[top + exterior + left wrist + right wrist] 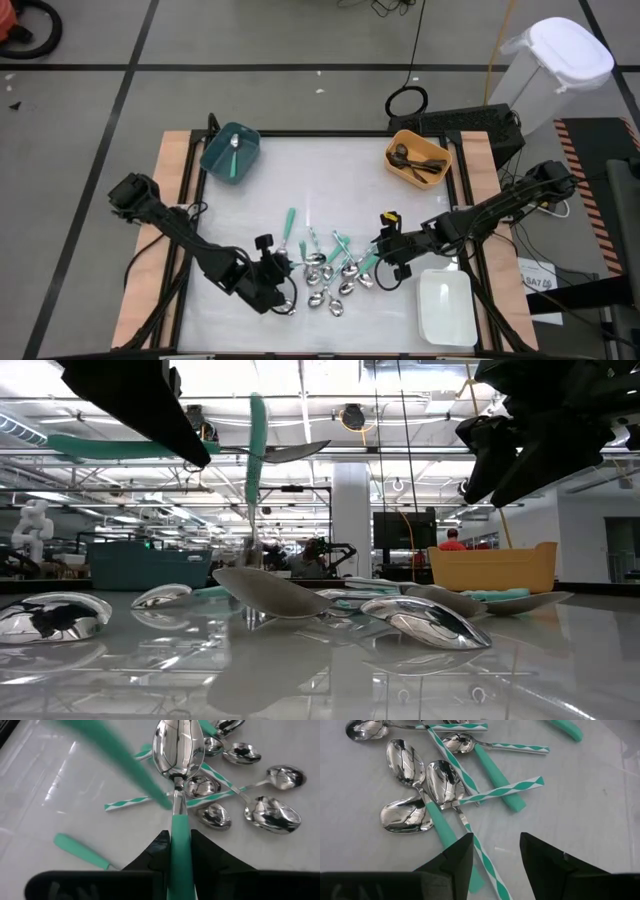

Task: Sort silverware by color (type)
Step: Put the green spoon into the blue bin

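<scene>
A white table top [300, 180] framed by a pale wooden border is seen in the middle of the high view. A teal bin [230, 152] is set at its upper left, an orange bin [418, 160] at its upper right, and a white bin [445, 306] at its lower right. A cluster of teal-handled spoons [335, 270] is spread over the lower centre, some crossed over one another.
</scene>
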You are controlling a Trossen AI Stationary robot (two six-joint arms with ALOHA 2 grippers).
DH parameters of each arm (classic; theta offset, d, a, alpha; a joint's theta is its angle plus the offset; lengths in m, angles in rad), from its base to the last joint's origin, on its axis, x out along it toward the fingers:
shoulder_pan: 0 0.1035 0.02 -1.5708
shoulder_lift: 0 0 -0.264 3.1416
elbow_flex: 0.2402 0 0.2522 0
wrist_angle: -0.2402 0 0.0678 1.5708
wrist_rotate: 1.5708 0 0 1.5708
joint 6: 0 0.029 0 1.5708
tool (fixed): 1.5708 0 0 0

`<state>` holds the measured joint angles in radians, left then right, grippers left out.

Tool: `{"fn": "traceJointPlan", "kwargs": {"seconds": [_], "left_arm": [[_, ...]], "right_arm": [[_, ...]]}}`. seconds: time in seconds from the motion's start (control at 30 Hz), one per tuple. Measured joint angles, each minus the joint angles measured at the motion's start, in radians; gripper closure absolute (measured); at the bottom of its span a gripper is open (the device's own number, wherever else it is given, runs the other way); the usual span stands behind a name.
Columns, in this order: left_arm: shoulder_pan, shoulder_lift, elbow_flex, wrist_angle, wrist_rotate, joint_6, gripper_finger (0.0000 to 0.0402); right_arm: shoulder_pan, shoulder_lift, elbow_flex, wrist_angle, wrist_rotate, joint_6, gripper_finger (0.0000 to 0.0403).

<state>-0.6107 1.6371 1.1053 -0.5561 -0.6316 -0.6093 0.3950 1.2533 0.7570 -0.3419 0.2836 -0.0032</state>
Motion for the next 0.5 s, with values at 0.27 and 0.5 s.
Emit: {"fn": "traceJointPlan", "kwargs": {"seconds": [0.27, 0.5], "left_arm": [[0.022, 0.0, 0.0, 0.0, 0.0, 0.01, 0.0351], [0.045, 0.0, 0.0, -0.002, -0.008, -0.037, 0.0351]], "right_arm": [[0.0, 0.0, 0.0, 0.0, 0.0, 0.0, 0.0248], [0.0, 0.0, 0.0, 0.0, -0.001, 0.0, 0.0248]]}}
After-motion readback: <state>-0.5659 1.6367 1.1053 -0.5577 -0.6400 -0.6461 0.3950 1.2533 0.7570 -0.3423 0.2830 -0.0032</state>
